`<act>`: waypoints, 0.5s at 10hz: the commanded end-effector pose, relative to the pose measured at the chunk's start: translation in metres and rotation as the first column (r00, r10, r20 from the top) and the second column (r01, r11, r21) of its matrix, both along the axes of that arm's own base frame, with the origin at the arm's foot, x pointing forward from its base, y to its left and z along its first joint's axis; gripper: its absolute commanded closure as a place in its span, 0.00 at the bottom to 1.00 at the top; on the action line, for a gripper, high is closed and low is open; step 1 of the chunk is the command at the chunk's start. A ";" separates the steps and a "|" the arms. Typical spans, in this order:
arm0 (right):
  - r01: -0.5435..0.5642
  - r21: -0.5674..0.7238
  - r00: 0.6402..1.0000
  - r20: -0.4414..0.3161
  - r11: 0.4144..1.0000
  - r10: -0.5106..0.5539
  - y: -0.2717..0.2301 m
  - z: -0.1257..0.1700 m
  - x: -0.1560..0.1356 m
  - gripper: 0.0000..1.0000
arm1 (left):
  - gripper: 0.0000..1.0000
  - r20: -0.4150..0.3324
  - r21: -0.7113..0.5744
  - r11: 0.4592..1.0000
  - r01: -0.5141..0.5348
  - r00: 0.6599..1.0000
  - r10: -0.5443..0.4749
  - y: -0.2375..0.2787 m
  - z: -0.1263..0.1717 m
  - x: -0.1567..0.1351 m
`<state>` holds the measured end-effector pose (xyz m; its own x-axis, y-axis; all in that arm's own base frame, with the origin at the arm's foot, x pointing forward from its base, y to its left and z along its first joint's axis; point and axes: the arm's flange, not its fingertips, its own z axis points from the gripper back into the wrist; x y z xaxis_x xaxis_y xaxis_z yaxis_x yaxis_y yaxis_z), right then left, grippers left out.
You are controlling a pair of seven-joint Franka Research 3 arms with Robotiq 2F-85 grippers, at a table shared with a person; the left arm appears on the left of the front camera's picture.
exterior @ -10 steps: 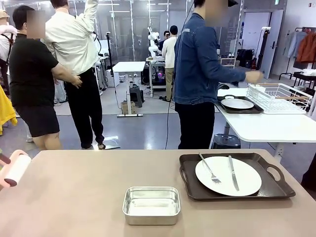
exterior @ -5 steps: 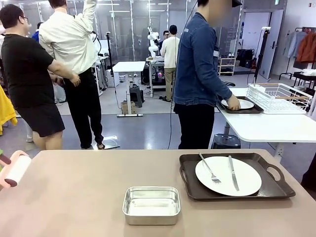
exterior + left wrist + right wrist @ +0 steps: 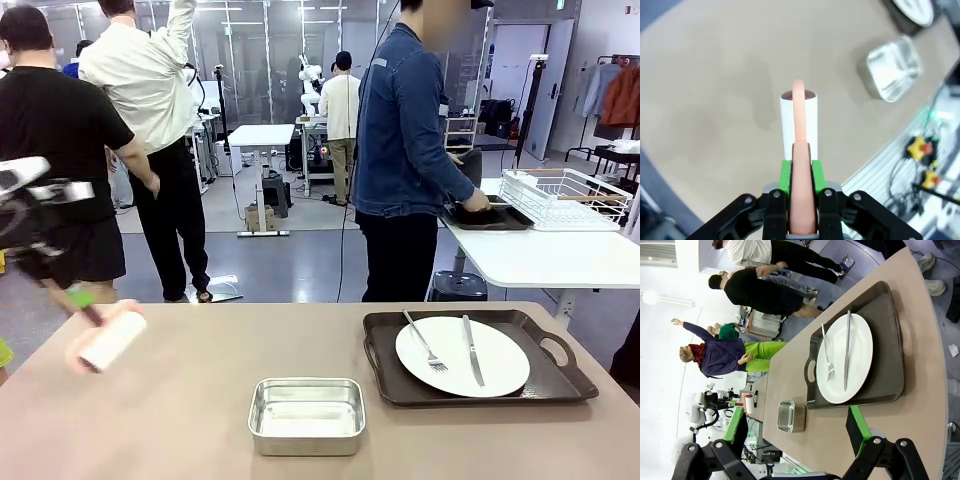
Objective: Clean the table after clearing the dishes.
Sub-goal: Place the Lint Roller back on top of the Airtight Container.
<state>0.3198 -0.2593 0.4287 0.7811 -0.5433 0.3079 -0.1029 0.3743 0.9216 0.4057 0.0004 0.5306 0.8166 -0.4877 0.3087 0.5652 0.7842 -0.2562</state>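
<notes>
View across the surface (image 3: 180,400) at an early stage of the job. My left tool (image 3: 80,298) is clamped on the pink handle of a roller (image 3: 112,340), whose white roll hangs over the surface's left end; in the left wrist view the green pads of this left tool (image 3: 801,171) press the handle from both sides and the roller (image 3: 810,125) points down at bare taupe top, though I cannot tell whether the roll touches it. My right tool (image 3: 797,435) stands with its fingers apart, holding nothing, off the surface's right end. Clearing is, in my judgement, about half done: one tray (image 3: 385,350) lies on the right half of the surface, carrying a plate (image 3: 500,365) with a fork (image 3: 425,345) and a knife (image 3: 472,350) on it, while a far tray (image 3: 495,218) sits on the white surface (image 3: 540,260) behind, under the hands of a person (image 3: 405,130) in a denim jacket. A steel pan (image 3: 306,415) sits near the front edge, just left of the near tray. Left to do: remove that tray, then roll the whole top.
</notes>
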 end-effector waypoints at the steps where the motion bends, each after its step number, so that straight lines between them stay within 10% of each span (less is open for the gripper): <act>1: -0.004 0.000 1.000 0.016 1.000 0.004 0.001 0.002 -0.001 0.00 | 0.80 0.042 0.059 0.950 0.307 0.950 -0.310 -0.065 0.030 0.024; 5: -0.004 0.000 1.000 0.016 1.000 0.004 0.001 0.002 -0.001 0.00 | 0.80 -0.014 0.209 0.697 0.686 0.715 -0.699 -0.249 0.040 0.024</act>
